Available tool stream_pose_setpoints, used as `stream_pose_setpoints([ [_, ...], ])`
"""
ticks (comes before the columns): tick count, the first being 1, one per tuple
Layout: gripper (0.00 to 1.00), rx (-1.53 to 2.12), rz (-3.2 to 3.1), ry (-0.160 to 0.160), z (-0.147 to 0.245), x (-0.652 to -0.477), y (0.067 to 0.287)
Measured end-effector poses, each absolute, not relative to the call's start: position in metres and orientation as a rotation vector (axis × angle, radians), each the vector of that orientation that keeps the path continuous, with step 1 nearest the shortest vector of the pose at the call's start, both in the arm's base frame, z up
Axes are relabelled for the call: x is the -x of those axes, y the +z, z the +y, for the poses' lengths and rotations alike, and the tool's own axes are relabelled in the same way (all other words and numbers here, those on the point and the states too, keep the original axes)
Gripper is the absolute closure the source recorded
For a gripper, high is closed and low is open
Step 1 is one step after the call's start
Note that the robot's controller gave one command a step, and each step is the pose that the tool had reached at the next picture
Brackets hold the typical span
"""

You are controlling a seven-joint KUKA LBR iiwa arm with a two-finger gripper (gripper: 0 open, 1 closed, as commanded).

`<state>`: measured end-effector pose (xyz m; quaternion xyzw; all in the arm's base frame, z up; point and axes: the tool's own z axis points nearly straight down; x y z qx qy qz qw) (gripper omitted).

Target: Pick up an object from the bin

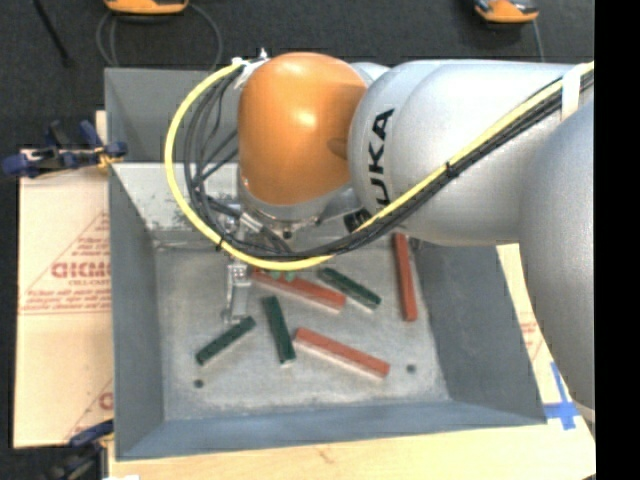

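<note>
Closest to the lens is the robot's arm (470, 158), a fat silver limb coming in from the right with an orange cover (295, 128) on its wrist and a loop of yellow and black cable (190, 183) round it; it hides much of the back of the grey bin (133, 318). Below the cover the claw (238, 303) hangs down into the left half of the bin, low over the floor, and from where I stand I cannot tell whether it is open or closed. Nothing can be seen gripped in it. Just below its tip and a little to the left lies a dark green stick (225, 341), slanted, flat on the floor; touching or just apart, I cannot say. Just to the right of the claw lies a second green stick (278, 328), steeper. Further right a reddish-brown stick (340, 353) lies near the front. Behind these, a red stick (300, 290) and a third green stick (350, 288) lie partly under the wrist, and an upright-lying red stick (404, 278) sits well apart at the right.
</note>
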<state>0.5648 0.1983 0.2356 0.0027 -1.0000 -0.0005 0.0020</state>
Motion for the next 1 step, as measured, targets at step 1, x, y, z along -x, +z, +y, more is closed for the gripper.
stream_pose_setpoints([
  [1,0.00,-0.242,-3.128,0.004,0.1476,-0.5618,0.0660],
])
